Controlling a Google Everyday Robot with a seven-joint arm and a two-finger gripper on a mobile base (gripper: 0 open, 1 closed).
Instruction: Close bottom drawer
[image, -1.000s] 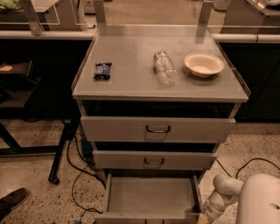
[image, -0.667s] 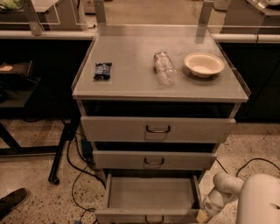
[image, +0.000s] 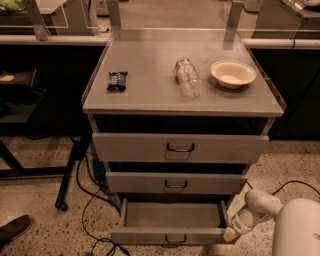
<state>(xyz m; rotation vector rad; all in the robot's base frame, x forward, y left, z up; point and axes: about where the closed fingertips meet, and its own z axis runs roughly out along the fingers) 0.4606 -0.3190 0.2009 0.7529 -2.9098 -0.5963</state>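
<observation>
The bottom drawer (image: 172, 235) of the grey metal cabinet stands pulled out, showing its plain grey tray and a slim front panel with a small dark wire handle (image: 174, 240). The white arm comes in from the lower right. The gripper (image: 230, 234) sits at the right end of the drawer's front panel, touching or nearly touching it. The mid-height drawer (image: 176, 183) and the tall top drawer (image: 180, 148) above it also stand slightly out.
On the cabinet top (image: 150, 95) lie a dark snack packet (image: 117, 80), a clear plastic bottle (image: 187, 76) on its side and a pale bowl (image: 233, 73). Cables (image: 95, 200) trail on the floor at the left. A shoe (image: 12, 230) shows at lower left.
The bottom drawer has moved in slightly, so the drawer's front panel and handle now show at the bottom. The gripper stays at the drawer's right front corner.
</observation>
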